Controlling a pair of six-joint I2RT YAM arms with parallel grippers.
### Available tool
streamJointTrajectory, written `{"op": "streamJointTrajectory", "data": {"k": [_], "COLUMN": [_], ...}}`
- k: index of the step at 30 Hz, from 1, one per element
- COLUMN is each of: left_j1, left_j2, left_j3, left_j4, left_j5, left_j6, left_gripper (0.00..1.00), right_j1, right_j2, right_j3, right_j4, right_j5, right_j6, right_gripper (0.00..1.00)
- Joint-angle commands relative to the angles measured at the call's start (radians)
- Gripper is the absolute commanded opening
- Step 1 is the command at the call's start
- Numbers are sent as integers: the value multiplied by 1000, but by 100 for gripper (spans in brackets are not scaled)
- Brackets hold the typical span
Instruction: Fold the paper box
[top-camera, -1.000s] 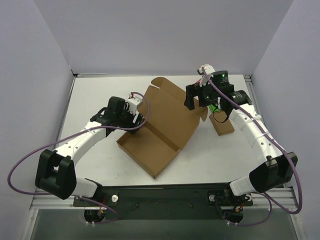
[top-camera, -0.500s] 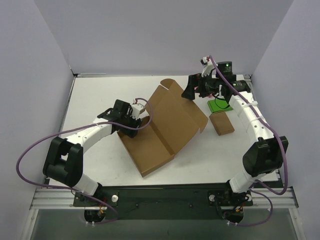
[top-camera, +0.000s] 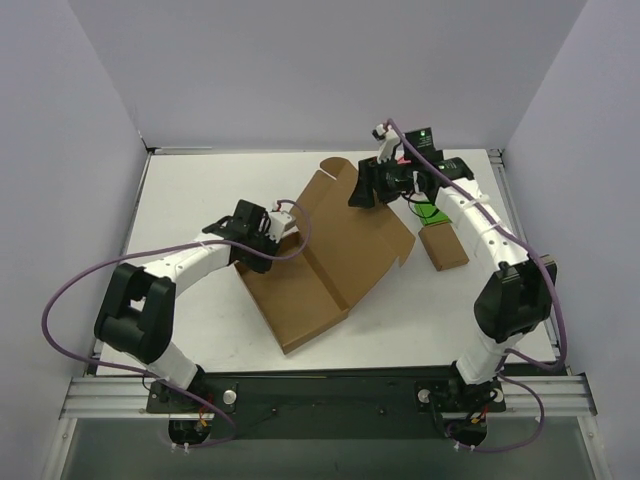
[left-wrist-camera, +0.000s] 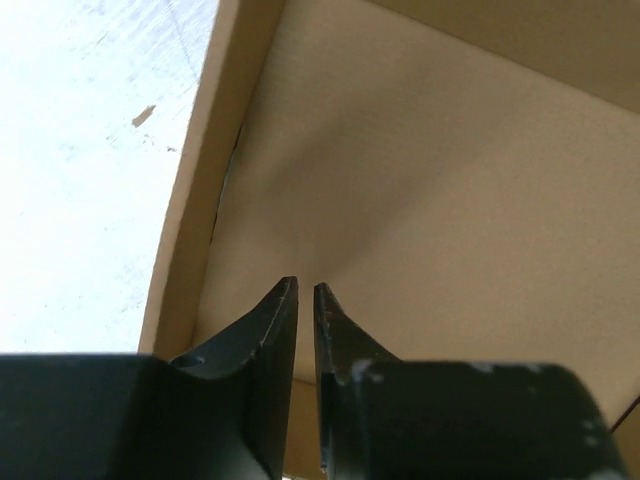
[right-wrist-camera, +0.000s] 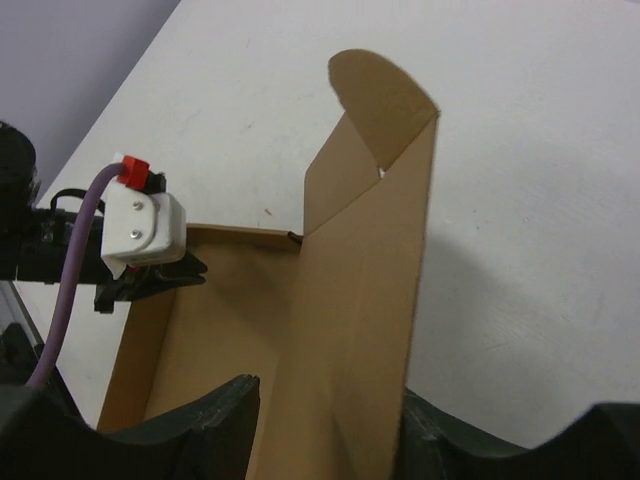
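Observation:
The paper box is a big brown cardboard sheet lying partly folded mid-table, with its side walls raised. My left gripper reaches over the box's left wall. In the left wrist view its fingers are shut to a thin slit, and the box's inner face shows behind them. My right gripper is at the far corner. It stands open astride the upright wall with the rounded tab. One finger is inside and one outside. The left gripper's fingertips show there too.
A small brown block and a green block lie right of the box, under the right arm. The white table ends at grey walls on the left, back and right. Purple cables loop from both arms.
The box has turned a little. My right gripper swung left onto the far wall and narrowed. My left gripper closed to a slit at the left wall.

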Motion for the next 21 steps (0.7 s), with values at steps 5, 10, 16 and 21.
{"op": "streamJointTrajectory", "data": {"k": [5,10,16,21], "left_j1": [-43,-56,-58,-57], "left_j2": [56,75,92,93], "left_j3": [62,71,79,91], "left_j4": [9,6,3,-4], "left_j5": [32,46,72,58], "left_j6": [14,10,5,-7], "left_gripper": [10,1,0,2], "right_j1": [122,162,194,211], "right_j2": [-13,-13,-31,-19], "right_j3": [71,75,29,34], "right_j4": [-45,-28,109,120], "right_j5": [42,49,1,47], "right_j6": [4,50,162,160], "right_gripper": [22,9,5,5]}}
